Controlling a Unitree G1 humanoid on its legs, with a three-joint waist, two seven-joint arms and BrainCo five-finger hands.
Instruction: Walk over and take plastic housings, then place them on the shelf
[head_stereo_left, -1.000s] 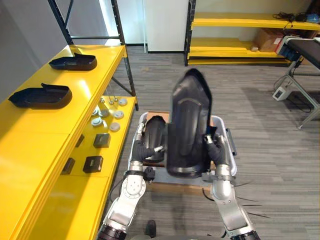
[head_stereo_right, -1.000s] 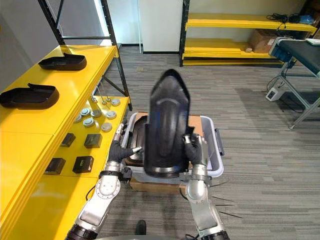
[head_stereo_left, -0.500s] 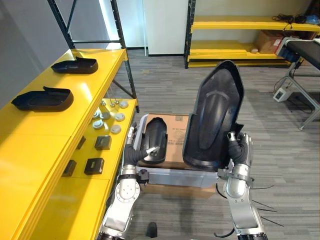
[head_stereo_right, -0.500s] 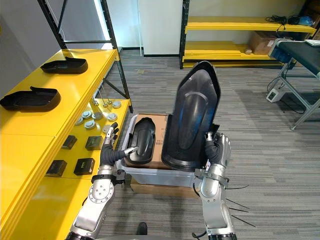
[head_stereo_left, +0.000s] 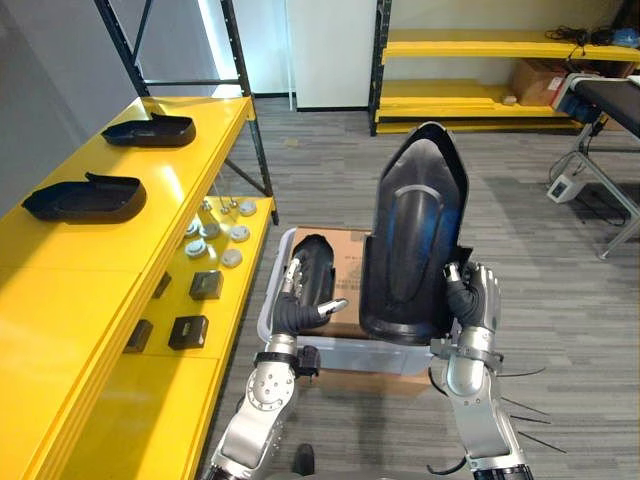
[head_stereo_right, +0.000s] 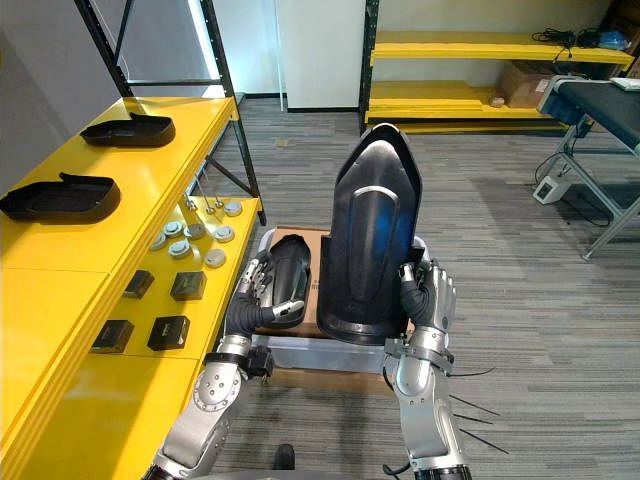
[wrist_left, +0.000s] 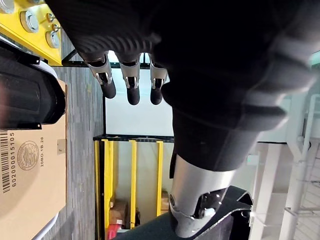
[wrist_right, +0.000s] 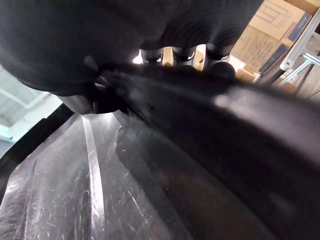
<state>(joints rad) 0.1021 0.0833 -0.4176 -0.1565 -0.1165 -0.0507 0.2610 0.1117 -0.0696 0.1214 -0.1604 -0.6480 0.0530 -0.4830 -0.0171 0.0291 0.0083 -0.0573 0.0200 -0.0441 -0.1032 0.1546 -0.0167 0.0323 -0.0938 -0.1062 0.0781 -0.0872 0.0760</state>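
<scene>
Right hand (head_stereo_left: 472, 300) gripping large black housing (head_stereo_left: 410, 235) at its lower right edge, holding it upright over grey bin (head_stereo_left: 340, 353). Left hand (head_stereo_left: 300, 306) hovering, fingers relaxed, near smaller housing (head_stereo_left: 318, 260) lying in bin.

Room bright and even, lit from overhead. Brightest spot is the white strip (head_stereo_left: 212, 40) at the far end, washed out. Yellow shelf (head_stereo_left: 100, 250) top has a soft sheen. A blue-white glare runs down the housing (head_stereo_left: 412, 235) clasped upright in my right hand (head_stereo_left: 472, 300). Right wrist view is dim, with a pale streak on the housing and its near rim smeared. In the left wrist view my left hand (wrist_left: 132, 85) is dark against a glowing wall (wrist_left: 135, 120).
</scene>
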